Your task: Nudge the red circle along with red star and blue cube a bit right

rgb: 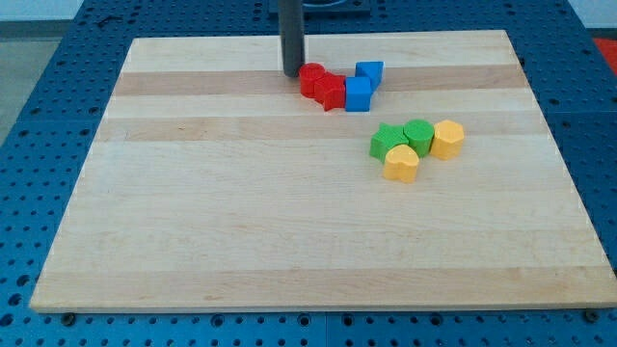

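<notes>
My tip [291, 73] stands at the left end of the row near the view's top, right against the left side of the red circle [310, 79] — whether it truly touches I cannot tell. It is a bare rod, so nothing opens or shuts on it. The red circle sits pressed against the red star [331, 93], which in turn meets the blue cube [358, 94]. A second blue block [369, 71] lies just beside that cube, up and to the right.

The chain slants slightly down toward the view's right, so I judge a push straight right could make the circle slip off the star and roll toward the top edge, or fan the three apart. The second blue block would likely be dragged along too (it is not named in the task).

Further right and lower, well apart from the row, sit two green blocks [388, 142] [418, 134] and two yellow blocks [401, 163] [447, 139]. The wooden board [241, 222] has open room to the right of the cube, though its top edge is near.
</notes>
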{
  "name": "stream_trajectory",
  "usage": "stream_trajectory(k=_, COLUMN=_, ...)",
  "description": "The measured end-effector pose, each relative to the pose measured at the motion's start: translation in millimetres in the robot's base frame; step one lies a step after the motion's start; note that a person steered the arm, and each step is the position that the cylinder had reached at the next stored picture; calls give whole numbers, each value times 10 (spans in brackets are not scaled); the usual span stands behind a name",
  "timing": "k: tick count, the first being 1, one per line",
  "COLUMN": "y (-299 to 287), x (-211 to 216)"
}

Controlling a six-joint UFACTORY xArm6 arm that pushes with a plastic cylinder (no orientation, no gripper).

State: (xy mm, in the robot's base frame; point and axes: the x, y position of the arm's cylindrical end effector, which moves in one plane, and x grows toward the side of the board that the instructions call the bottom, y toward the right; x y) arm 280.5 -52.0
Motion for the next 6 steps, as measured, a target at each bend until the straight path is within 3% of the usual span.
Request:
stream_trajectory(k=2, y=20, x=291)
stream_trajectory(k=5, y=328, x=278)
stream_trajectory(k=6, y=-36, x=66)
